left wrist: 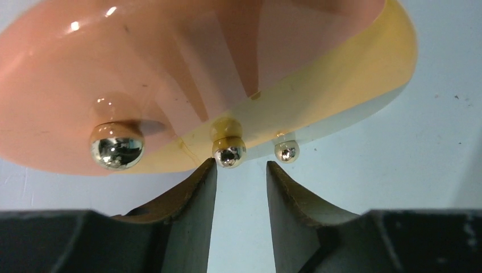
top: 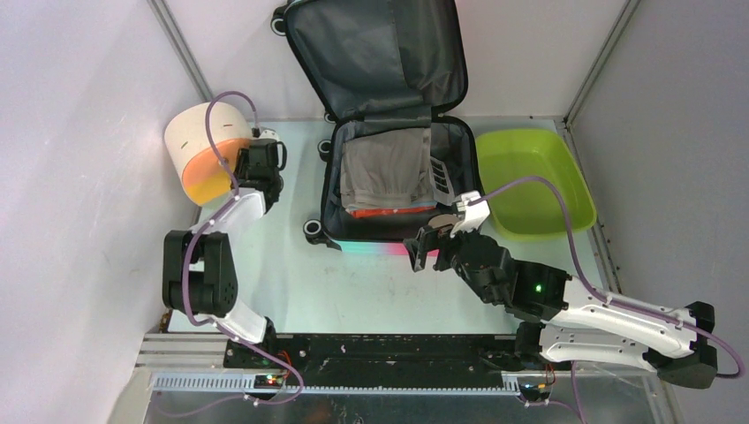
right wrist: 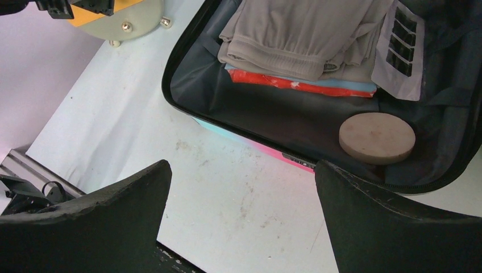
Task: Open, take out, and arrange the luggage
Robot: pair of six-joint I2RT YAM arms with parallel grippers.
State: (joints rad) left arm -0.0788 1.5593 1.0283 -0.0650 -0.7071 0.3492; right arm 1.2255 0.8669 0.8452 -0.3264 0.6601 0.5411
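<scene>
The luggage (top: 371, 53) lies open at the back middle of the table, its lid propped up and its dark grey lining showing. In its base are folded grey clothes (top: 386, 168), a red-and-blue flat item (right wrist: 295, 85), a white card with black squares (right wrist: 401, 51) and a round beige disc (right wrist: 377, 136). My right gripper (top: 433, 234) hovers wide open over the table at the luggage's near pink edge (right wrist: 295, 162), holding nothing. My left gripper (top: 262, 152) is at the cream-and-orange cylinder (top: 208, 155). Its jaws stand narrowly apart with nothing between them, just below a gold ball foot (left wrist: 229, 154).
A lime-green tub (top: 530, 181) sits right of the luggage. The cylinder's underside (left wrist: 170, 68) carries gold ball feet (left wrist: 116, 149). White walls enclose the table on three sides. Bare tabletop (top: 353, 283) lies between the luggage and the arm bases.
</scene>
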